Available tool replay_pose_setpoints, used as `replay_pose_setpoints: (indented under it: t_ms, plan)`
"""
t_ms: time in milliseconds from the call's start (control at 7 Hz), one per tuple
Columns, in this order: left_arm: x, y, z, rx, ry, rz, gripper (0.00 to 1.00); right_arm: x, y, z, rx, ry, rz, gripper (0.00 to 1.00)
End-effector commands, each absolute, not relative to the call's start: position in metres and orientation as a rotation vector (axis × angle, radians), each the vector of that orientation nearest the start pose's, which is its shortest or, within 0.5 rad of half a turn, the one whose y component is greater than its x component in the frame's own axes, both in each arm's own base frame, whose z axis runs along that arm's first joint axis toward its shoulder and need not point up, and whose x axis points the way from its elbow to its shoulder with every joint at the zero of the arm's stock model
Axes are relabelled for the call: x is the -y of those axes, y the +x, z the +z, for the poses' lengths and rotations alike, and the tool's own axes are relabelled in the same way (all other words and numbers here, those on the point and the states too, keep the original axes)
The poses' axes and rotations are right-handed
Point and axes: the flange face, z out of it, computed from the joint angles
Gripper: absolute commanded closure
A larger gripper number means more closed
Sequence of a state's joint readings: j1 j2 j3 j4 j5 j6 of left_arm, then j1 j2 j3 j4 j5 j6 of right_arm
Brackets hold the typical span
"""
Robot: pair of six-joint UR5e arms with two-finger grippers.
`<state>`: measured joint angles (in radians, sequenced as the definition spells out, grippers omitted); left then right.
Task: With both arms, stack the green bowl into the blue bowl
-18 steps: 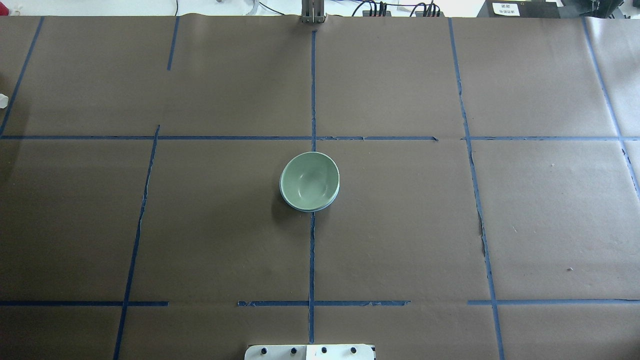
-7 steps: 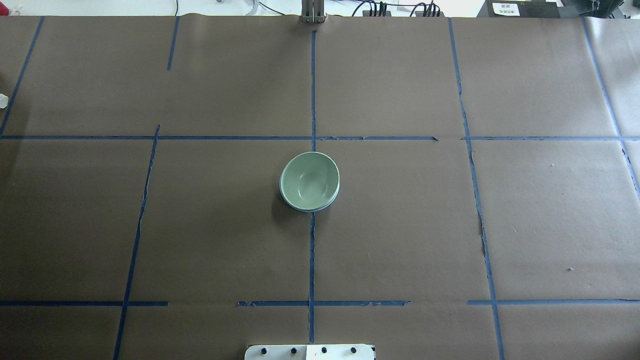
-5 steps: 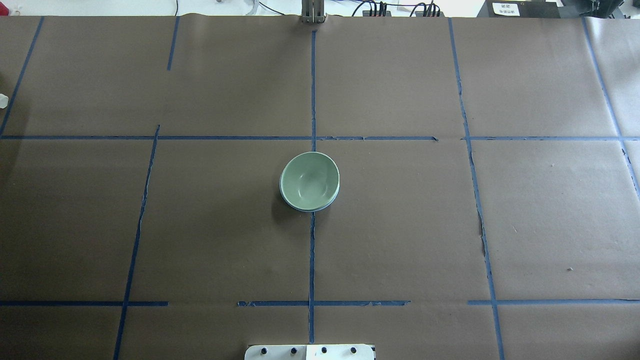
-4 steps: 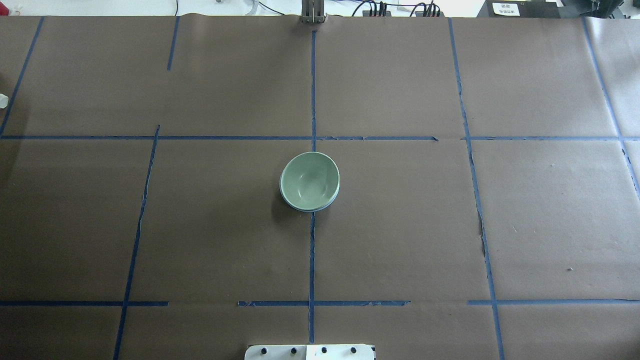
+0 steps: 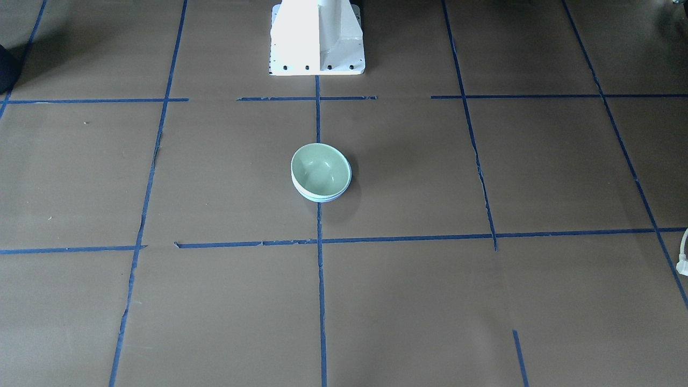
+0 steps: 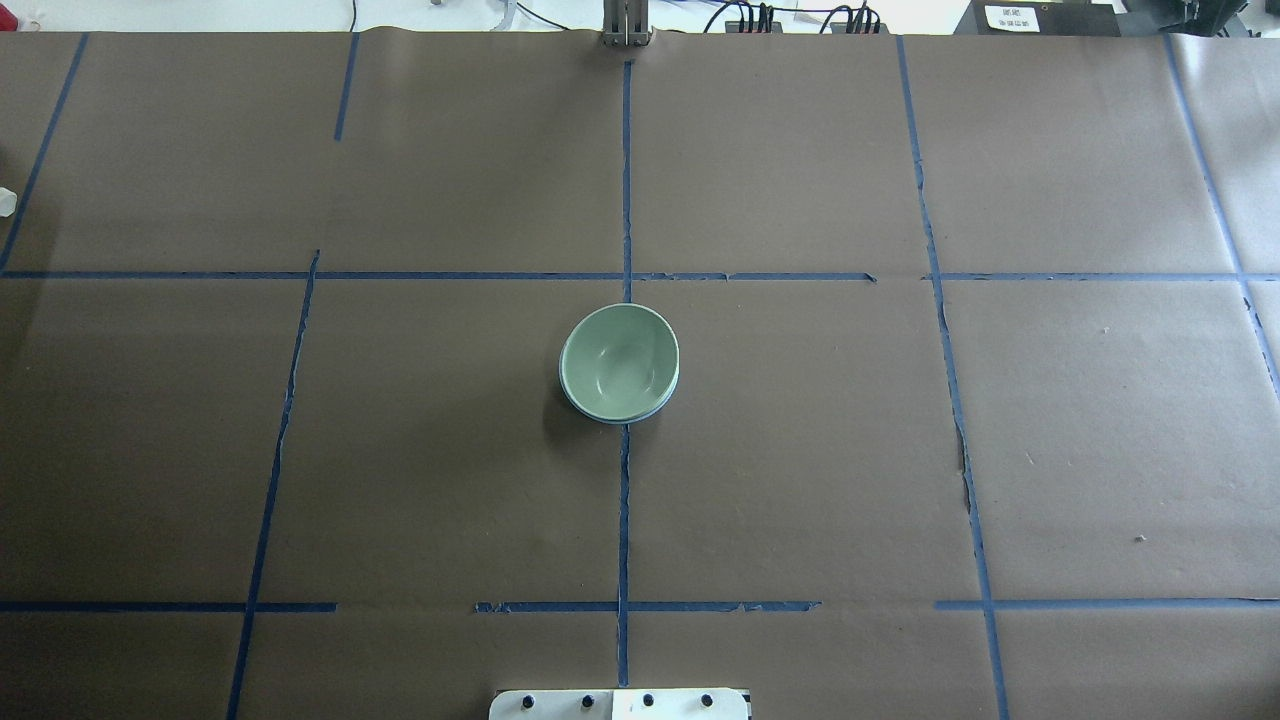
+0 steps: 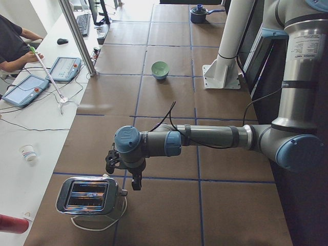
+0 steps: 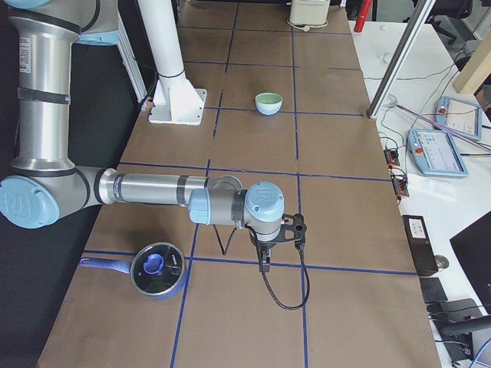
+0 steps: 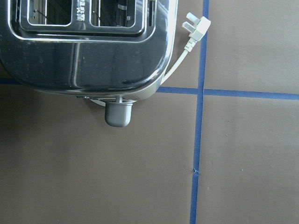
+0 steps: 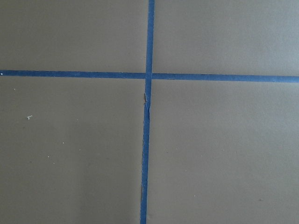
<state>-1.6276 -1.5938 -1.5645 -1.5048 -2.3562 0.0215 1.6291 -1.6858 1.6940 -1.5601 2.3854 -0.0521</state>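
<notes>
Left gripper hangs high over the worktop near its left end, just beside a chrome toaster that stands close to the corner by the operators' edge. Its fingers are apart; only the side view catches it, and its own wrist camera shows no fingers. That camera looks straight down on the toaster's two slots, its grey lever knob and a white plug lying on the brown paper beside a blue tape line.

The right gripper hangs at the opposite end, over a crossing of tape lines, with its arm stretched out from the robot's edge. A dark saucepan with a blue-knobbed lid sits near it, closer to the robot's edge. This gripper is spread too.

The green bowl sits upright inside the blue bowl at the middle of the worktop, on the centre tape line, well apart from both grippers. Only a thin pale-blue rim and outer wall show under the green one, which sits slightly off-centre in it. The white pedestal base stands at the robot's edge, in line with the bowls.
</notes>
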Motion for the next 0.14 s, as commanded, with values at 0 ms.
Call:
replay_pose_setpoints:
  t_ms: [0]
  plan:
    - [0.4937,-0.0910,0.6560,-0.787,-0.016,-0.053,0.00,0.4401,0.0866,0.6480,0.812,0.064,-0.002,0.00]
